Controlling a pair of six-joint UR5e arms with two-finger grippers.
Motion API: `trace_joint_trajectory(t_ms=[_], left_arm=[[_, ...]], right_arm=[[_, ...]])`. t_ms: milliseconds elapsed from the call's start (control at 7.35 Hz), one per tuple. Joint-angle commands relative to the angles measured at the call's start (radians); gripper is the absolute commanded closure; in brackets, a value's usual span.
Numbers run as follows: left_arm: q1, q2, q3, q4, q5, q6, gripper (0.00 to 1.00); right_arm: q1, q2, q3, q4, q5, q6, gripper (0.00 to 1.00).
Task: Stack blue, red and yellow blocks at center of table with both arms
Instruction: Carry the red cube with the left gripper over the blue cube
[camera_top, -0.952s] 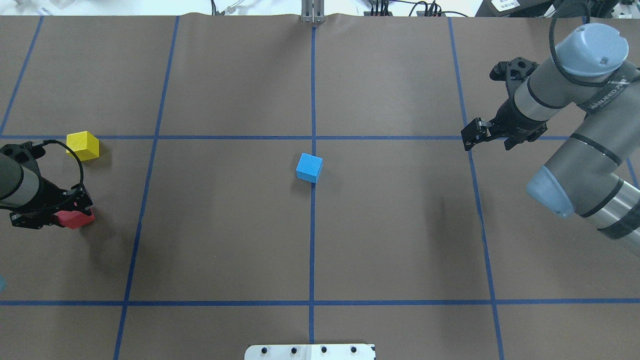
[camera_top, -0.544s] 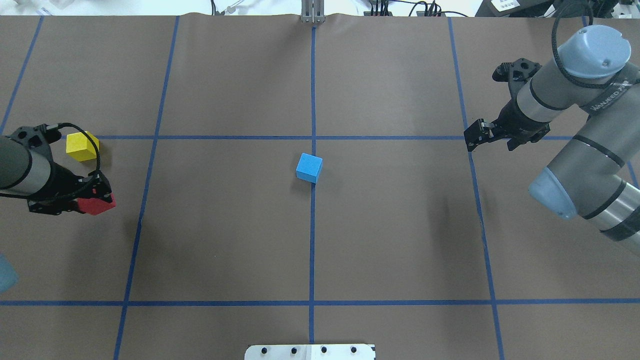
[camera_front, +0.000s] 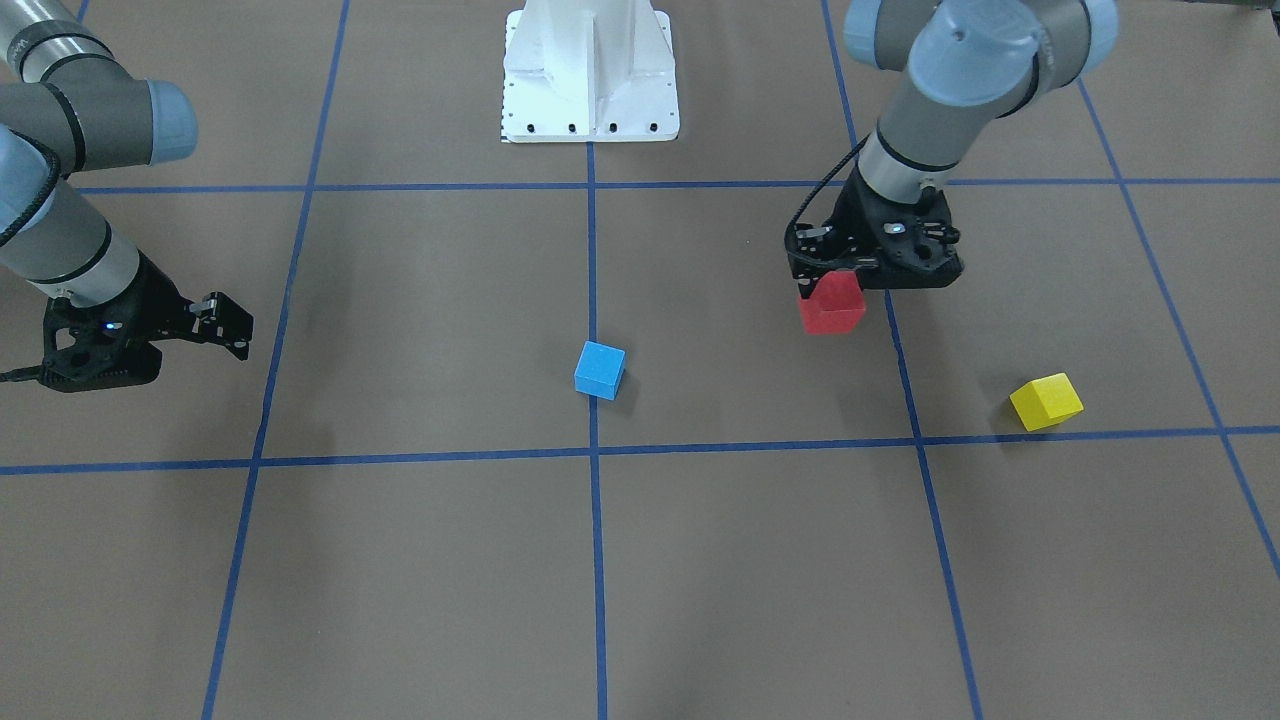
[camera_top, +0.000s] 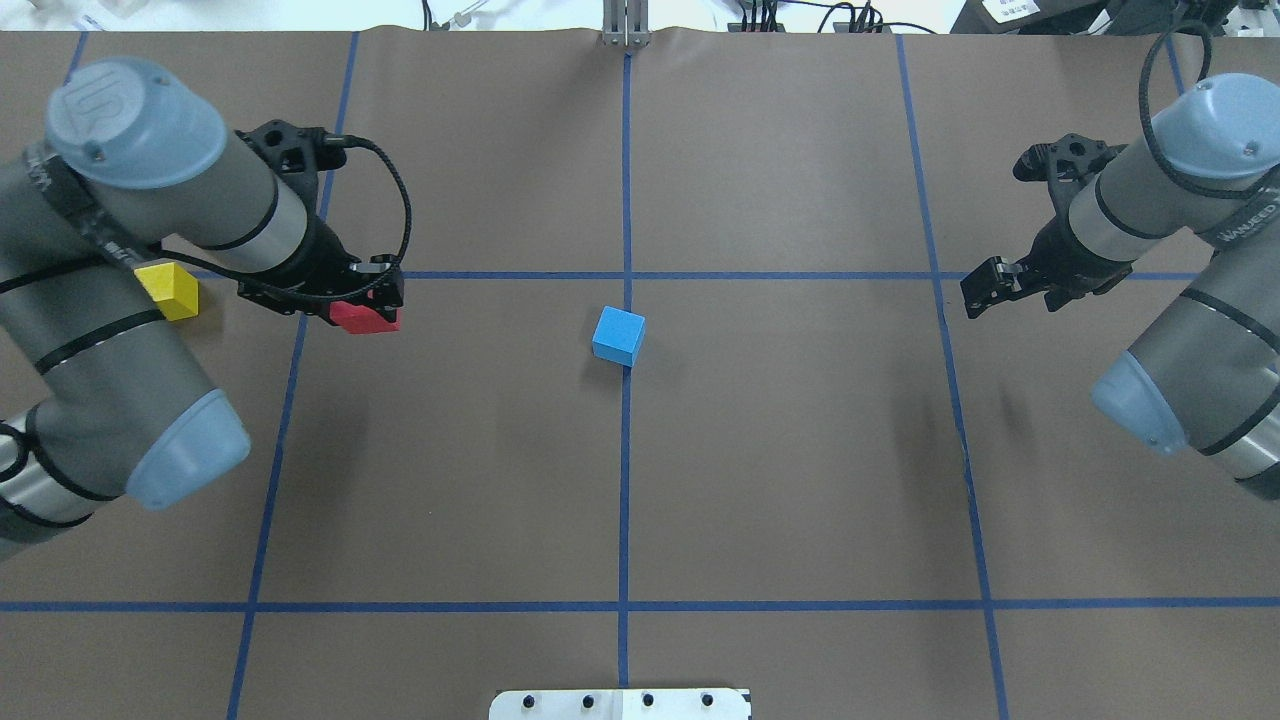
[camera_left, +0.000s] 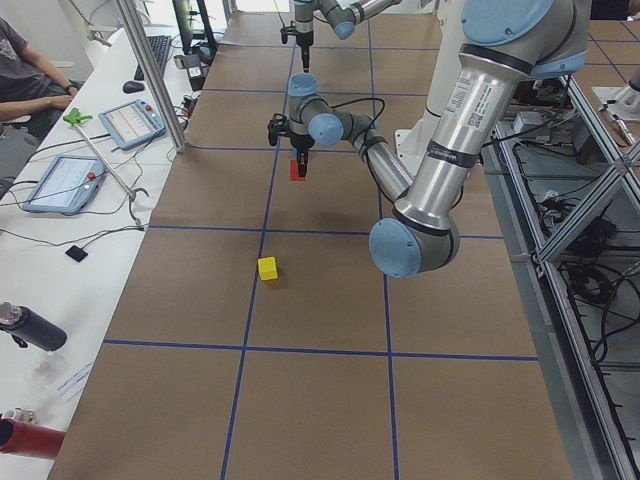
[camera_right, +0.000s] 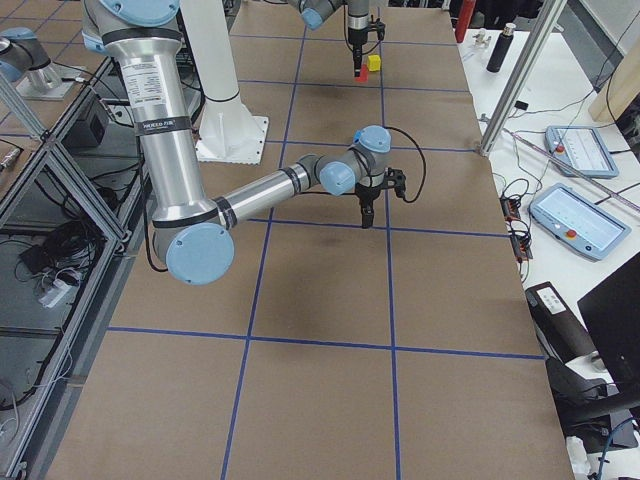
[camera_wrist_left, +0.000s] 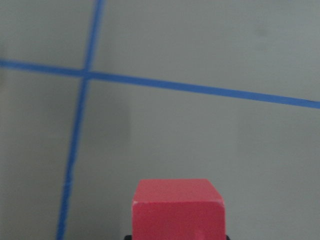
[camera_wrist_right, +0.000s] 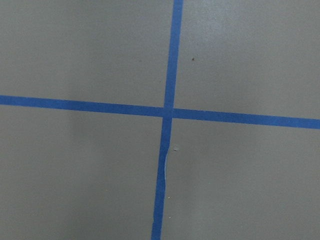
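The red block (camera_top: 365, 316) hangs in the air on the robot's left side of the table (camera_top: 800, 480). It is up off the brown top and close to a spot where two blue lines (camera_top: 627, 200) cross. The left gripper (camera_top: 372, 300) has it. Its two fingers are closed tight on the block's sides, and the block sticks out below them. The left wrist view shows the red block from above, with the table far under it. The blue block (camera_top: 618, 336) sits flat on the table in the middle. It touches the middle line and is just below the middle crossing. It is well apart from the red block, and nothing is on top of it. The yellow block (camera_top: 170, 290) lies on the table farther out on the robot's left. In the overhead view the left arm hides part of it. The right gripper (camera_top: 978, 292) hangs over a line crossing on the robot's right side, far from all three blocks. It holds nothing. I cannot tell how wide its fingers are apart. Its wrist view shows only bare table and crossed blue lines.
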Motion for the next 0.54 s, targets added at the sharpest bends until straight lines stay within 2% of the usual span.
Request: trace_joint_trajectory(t_ms=[0, 136, 408], left_arm=[[0.047, -0.176, 0.133, 0.023, 0.043, 0.122, 1.00], [0.083, -0.254, 0.227, 0.011, 0.072, 0.123, 1.00], [0.095, -0.435, 0.440, 0.006, 0.073, 0.132, 1.00]], right_arm=[[0.002, -0.020, -0.001, 0.022, -0.001, -0.004, 0.00], [0.004, -0.026, 0.001, 0.022, -0.001, -0.004, 0.00], [0.004, -0.027, 0.004, 0.024, -0.001, -0.002, 0.00]])
